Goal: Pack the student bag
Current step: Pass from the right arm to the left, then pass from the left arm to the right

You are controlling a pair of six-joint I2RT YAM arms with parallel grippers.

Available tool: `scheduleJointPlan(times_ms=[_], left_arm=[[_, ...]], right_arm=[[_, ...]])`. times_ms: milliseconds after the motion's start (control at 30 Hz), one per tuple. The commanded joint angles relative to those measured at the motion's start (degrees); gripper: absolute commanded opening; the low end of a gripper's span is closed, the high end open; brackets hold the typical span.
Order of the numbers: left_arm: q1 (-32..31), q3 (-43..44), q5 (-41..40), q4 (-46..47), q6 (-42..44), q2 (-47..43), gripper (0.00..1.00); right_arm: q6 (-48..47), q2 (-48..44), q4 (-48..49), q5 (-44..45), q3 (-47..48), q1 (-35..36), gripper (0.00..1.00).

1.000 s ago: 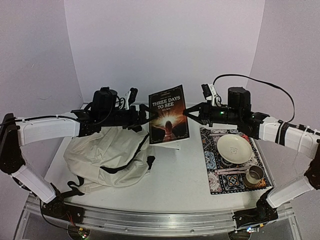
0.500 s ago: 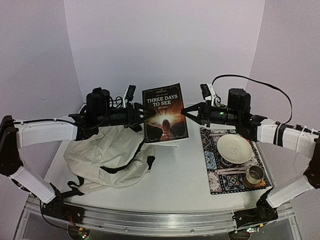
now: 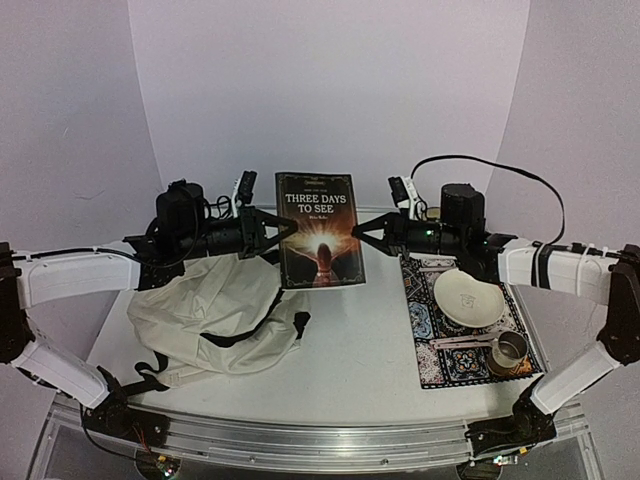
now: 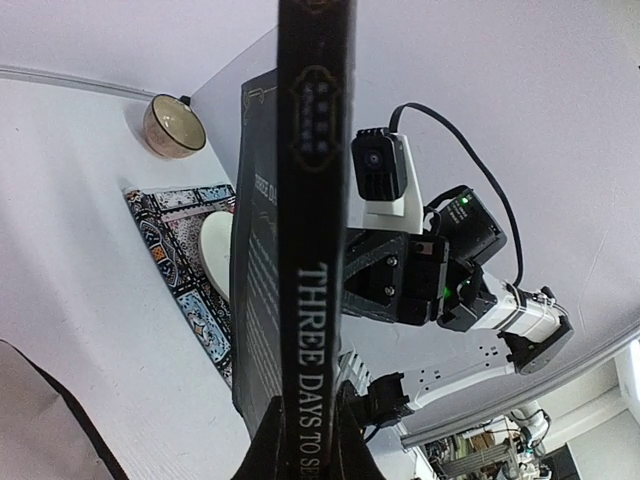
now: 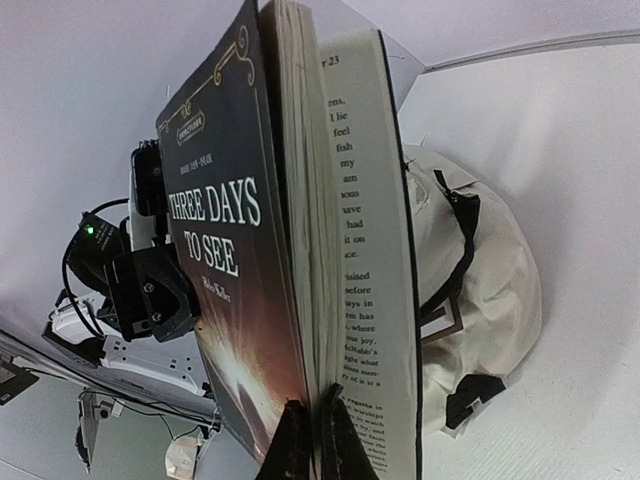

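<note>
Student bag (image 3: 210, 310): cream fabric, slumped flat on the table on the left side, below the left arm. Black zipper line runs across the upper face. Cannot tell whether the mouth stands open. Nothing seen going in.

Book (image 3: 320, 232): dark cover titled "Three Days to See". Held upright in the air at mid-table, front cover toward the top camera. Just beside the bag's right edge, not over it and not touching it.

Placemat (image 3: 425, 320): patterned, flat on the right side, well apart from the bag.

Plate (image 3: 468, 297): pale, lying on the placemat. Untouched.

Left gripper (image 3: 288, 228): closed on the book's spine edge. Wrist view shows 2 fingers pressed against either side of the spine.

Right gripper (image 3: 358, 232): clamped on the book's open edge, opposite the left. Wrist view shows the fingertips pinching the page block about midway along its open edge.

Cup (image 3: 510, 350): metal, standing at the placemat's near right corner. Untouched.

Bowl (image 4: 173, 124): small, at the far edge of the table, seen clearly only from the left wrist.

Done: judged early. 1 item lifted and gripped from both sides. 0 items visibly inside the bag.

Outstanding: book to be carried to the bag and slid in. Bag mouth probably needs holding open, which would call for 1 gripper to let go.
</note>
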Motion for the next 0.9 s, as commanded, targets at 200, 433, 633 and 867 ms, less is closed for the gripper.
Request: scheduleJointPlan(times_ms=[200, 433, 633, 867], left_arm=[[-0.39, -3.19, -12.88, 5.93, -1.44, -8.2, 0.0], [-0.41, -5.64, -25.51, 7.19, -4.07, -12.69, 0.0], [-0.39, -7.36, -32.33, 9.8, -7.4, -13.7, 0.0], [-0.43, -7.47, -33.18, 12.64, -10.49, -13.43, 0.0]], right_arm=[[1.28, -2.97, 6.05, 12.62, -0.71, 5.53, 0.4], [5.15, -2.23, 12.71, 20.87, -3.9, 10.96, 0.63], [11.01, 2.13, 23.21, 22.39, -5.28, 13.95, 0.85], [14.18, 7.72, 28.78, 21.04, -1.26, 16.31, 0.98]])
